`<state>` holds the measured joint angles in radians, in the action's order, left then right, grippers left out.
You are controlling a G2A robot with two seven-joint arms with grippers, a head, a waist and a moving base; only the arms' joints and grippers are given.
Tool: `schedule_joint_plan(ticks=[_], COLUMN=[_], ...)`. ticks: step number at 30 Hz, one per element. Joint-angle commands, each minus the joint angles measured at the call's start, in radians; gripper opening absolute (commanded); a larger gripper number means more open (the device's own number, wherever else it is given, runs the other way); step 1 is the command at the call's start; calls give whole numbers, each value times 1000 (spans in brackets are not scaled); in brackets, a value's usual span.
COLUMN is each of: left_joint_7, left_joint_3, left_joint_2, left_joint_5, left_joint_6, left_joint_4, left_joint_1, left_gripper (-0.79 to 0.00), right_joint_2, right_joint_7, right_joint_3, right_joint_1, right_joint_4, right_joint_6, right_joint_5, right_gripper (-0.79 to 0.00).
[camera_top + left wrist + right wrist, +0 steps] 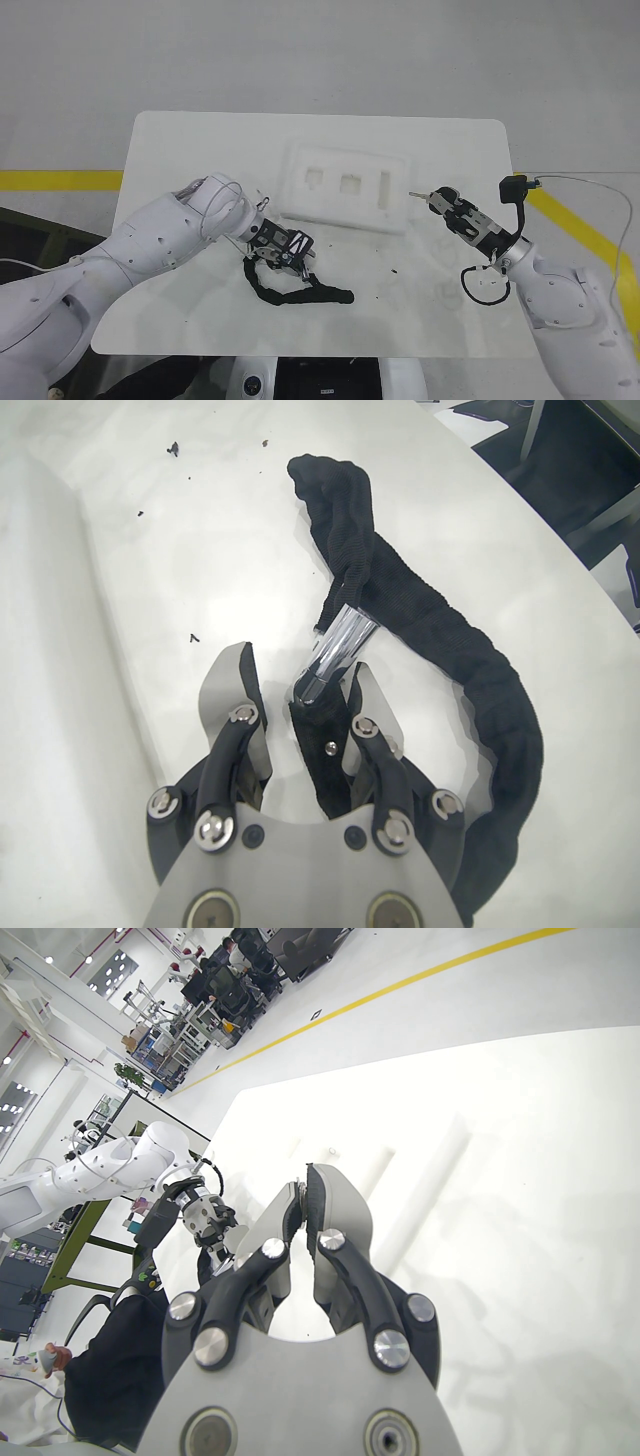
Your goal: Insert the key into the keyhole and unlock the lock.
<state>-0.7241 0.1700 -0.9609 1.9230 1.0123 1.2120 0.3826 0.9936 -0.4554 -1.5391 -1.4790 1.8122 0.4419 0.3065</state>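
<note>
- while the right gripper (434,197) hangs over the table's (200,150) right side, its jaws are pinched tight on the key (415,194), which points toward the foam tray (345,185).
- the lock (300,292) lies near the table's front edge.
- the left gripper (304,662) straddles the lock's chrome end, jaws apart.

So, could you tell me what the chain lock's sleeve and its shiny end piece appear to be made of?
The sleeve looks like matte black woven fabric: its weave and wrinkles show. The end piece is probably polished chrome-plated metal, given its mirror-like reflections.
</note>
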Motion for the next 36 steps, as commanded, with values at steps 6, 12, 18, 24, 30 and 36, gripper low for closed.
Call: schedule_joint_plan(ticks=[6,12,18,24,30,36], left_joint_7=[1,-6,-26,-60,-37,33], left_joint_3=[0,0,0,0,50,129], left_joint_2=[-5,-9,-12,-9,6,30], left_joint_5=[21,33,22,-36,-121,-238], left_joint_6=[0,0,0,0,-19,-84], left_joint_4=[15,14,-3,-18,-1,32], left_joint_1=[4,4,5,-14,-20,25], left_gripper=[-446,-668,-785,-785,-785,-785], right_joint_2=[0,0,0,0,2,6], right_joint_7=[0,0,0,0,-6,-62], right_joint_3=[0,0,0,0,20,76], right_joint_1=[0,0,0,0,-4,2], right_joint_4=[0,0,0,0,21,76], right_joint_6=[0,0,0,0,-7,-66], right_joint_5=[0,0,0,0,14,18], right_gripper=[-785,-785,-785,-785,-785,-785])
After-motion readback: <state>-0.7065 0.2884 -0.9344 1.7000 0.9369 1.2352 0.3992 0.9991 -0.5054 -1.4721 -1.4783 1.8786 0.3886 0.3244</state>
